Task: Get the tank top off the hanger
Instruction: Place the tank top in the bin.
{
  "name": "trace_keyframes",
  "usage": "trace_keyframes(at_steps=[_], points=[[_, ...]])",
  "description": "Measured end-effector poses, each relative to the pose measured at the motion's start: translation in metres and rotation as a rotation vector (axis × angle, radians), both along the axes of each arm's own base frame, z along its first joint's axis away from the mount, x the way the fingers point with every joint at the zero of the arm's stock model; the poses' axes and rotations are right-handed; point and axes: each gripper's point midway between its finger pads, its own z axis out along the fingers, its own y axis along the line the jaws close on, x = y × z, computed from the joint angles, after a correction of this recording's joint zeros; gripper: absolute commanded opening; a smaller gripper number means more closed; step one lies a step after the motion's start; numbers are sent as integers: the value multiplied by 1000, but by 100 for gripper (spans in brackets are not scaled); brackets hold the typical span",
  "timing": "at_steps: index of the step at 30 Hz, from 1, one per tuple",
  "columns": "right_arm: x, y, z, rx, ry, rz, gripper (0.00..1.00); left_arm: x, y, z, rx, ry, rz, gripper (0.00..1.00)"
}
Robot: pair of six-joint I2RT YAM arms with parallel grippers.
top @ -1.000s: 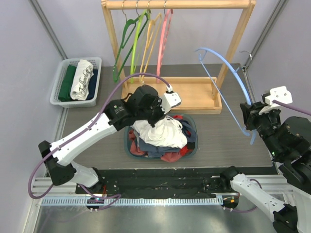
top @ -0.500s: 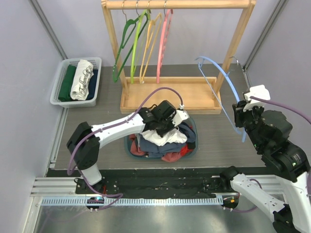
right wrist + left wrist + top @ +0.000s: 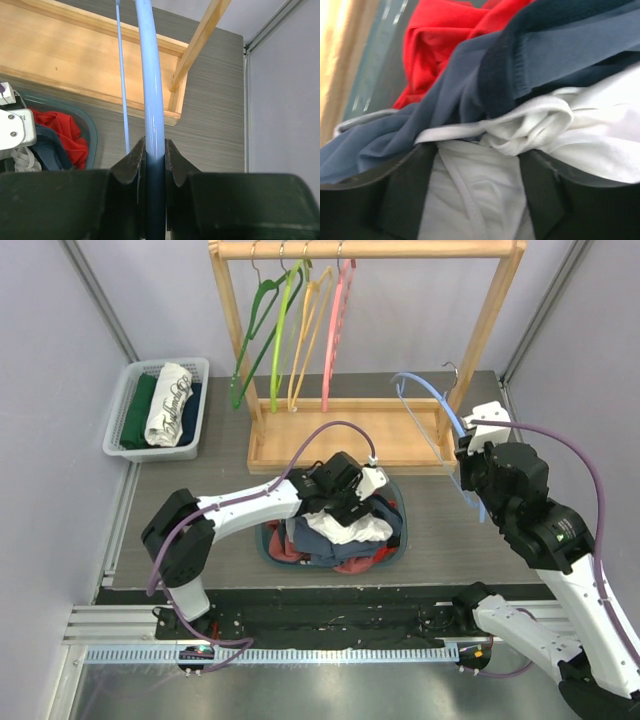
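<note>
White tank top [image 3: 570, 135], between parted fingers [image 3: 405, 195], left gripper [image 3: 480, 155]

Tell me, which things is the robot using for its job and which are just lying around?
For the job:
white tank top, lying on the laundry pile
blue hanger, clamped in the right gripper
left gripper, open over the tank top

Just lying about:
wooden rack with spare hangers
grey tray of folded clothes
red clothes in the pile
</note>
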Motion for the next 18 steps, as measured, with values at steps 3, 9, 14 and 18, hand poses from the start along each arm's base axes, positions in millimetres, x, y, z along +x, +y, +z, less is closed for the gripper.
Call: trace_keyframes(at_steps=[3, 9, 14, 18], points=[[2, 2, -1, -1, 4, 2, 1, 4, 3, 3, 17, -38, 35, 91], [4, 4, 15, 11, -14, 8, 1, -4, 16, 19, 120, -57, 94, 85], [4, 6, 40, 32, -54, 18, 1, -13, 28, 41, 251, -13, 108, 77], [4, 4, 57, 37, -82, 14, 1, -22, 43, 57, 298, 8, 101, 79]])
